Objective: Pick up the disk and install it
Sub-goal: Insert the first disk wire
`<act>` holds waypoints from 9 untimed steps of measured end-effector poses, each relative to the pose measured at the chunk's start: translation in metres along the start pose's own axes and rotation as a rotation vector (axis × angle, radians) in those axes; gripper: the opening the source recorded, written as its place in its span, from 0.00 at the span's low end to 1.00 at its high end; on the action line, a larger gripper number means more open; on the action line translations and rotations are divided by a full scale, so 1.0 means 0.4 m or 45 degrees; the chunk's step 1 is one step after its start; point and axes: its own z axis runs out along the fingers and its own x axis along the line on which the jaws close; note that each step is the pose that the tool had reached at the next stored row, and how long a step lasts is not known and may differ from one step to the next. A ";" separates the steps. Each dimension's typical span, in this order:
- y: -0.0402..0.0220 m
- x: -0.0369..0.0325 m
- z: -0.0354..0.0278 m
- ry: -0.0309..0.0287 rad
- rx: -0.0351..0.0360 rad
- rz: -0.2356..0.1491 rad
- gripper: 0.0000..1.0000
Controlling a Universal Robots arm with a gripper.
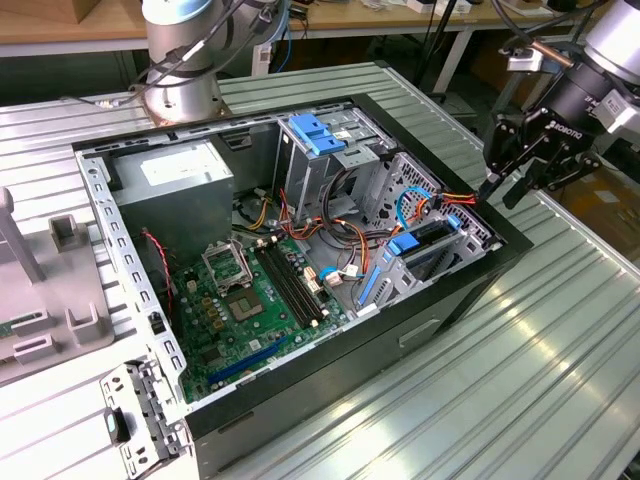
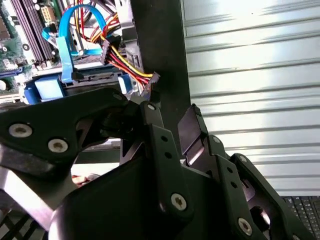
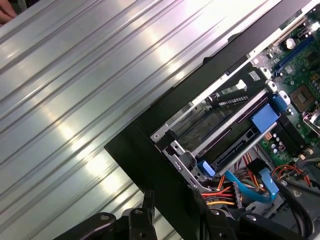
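The gripper [image 1: 503, 190] hangs over the black edge of the computer case [image 1: 455, 300], on the exterior view's right, with its fingers [image 2: 192, 125] spread apart and nothing between them. Close by, inside the case, the disk [image 1: 425, 245] sits in its bay in its blue frame. Red, yellow and blue cables [image 2: 120, 55] lie near its end.

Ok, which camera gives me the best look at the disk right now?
The first wrist view: the disk lies lengthwise in its bay, blue tab clear. The exterior view shows the disk smaller. The second wrist view catches just its end behind the gripper.
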 end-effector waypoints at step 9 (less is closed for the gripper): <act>0.007 -0.010 0.004 -0.0011 0.0013 -0.001 0.42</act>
